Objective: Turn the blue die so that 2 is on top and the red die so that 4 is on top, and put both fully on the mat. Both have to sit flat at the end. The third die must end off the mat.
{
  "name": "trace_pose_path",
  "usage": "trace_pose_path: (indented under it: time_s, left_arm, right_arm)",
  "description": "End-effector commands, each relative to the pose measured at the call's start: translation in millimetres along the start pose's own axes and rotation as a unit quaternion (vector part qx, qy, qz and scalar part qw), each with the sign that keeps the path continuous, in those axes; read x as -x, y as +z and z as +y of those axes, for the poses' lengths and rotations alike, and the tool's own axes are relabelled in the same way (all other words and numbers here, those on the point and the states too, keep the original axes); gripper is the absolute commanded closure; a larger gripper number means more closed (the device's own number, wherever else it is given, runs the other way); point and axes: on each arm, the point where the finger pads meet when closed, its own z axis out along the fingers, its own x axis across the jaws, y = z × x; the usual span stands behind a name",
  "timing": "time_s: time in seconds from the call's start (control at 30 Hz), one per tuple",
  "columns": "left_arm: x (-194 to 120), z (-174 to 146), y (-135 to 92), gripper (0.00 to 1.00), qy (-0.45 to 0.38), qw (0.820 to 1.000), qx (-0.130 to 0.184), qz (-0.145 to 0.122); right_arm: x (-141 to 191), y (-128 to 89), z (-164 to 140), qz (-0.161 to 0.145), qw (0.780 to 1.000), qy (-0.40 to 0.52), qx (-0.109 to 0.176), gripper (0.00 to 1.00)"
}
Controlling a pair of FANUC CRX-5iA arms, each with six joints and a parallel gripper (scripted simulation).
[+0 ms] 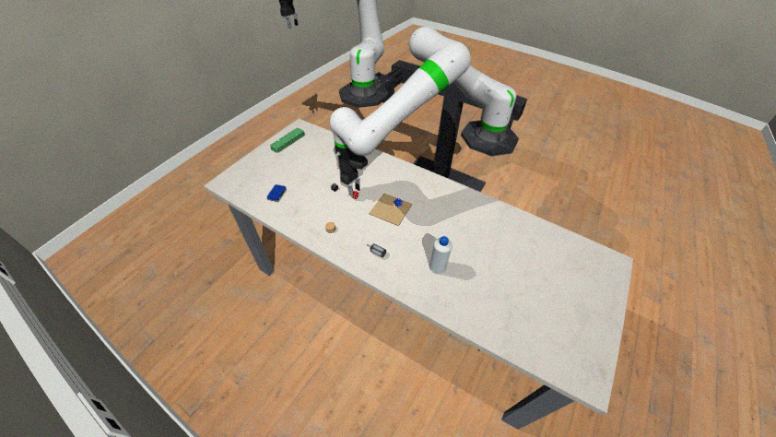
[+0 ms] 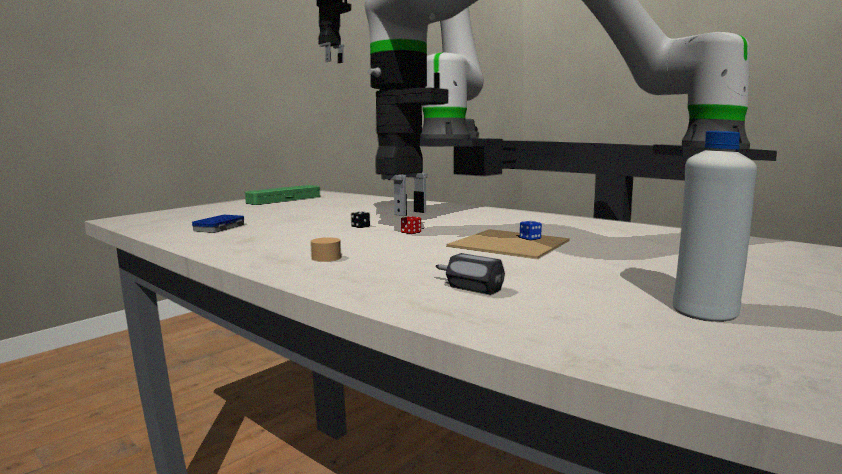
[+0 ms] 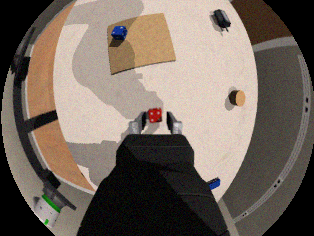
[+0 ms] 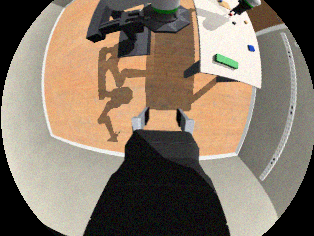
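You have the right end effector wide open, empty, away from the table; black die off the mat; your left end effector, mostly open, empty, just above the red die, also off-mat; blue die on the mat

A smooth, stone-like desk stands on a wood-grained floor, near a matt, plastic-looking bottle.

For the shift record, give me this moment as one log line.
left fingers: open above red die | blue die: on mat | red die: off mat
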Motion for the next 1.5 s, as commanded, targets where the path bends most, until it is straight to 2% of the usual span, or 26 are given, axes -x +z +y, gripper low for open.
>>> trace_pose_path:
  time_s: [0.0,0.33,0.83,1.47]
  left_arm:
    - [-0.7,0.5,-1.3,0.21,0.0,1.0,0.001,0.001]
    - [-0.7,0.5,4.0,0.21,0.0,1.0,0.001,0.001]
    - [-0.7,0.5,28.0,0.21,0.0,1.0,0.001,0.001]
    - [-0.7,0.5,29.7,0.21,0.0,1.0,0.001,0.001]
  right_arm:
    - [0.1,-0.8,0.2,0.0,1.0,0.0,0.001,0.0]
    - [0.1,-0.8,0.2,0.0,1.0,0.0,0.001,0.0]
    - [0.1,-0.8,0.2,0.0,1.0,0.0,0.001,0.0]
    - [0.1,-0.8,0.2,0.0,1.0,0.0,0.001,0.0]
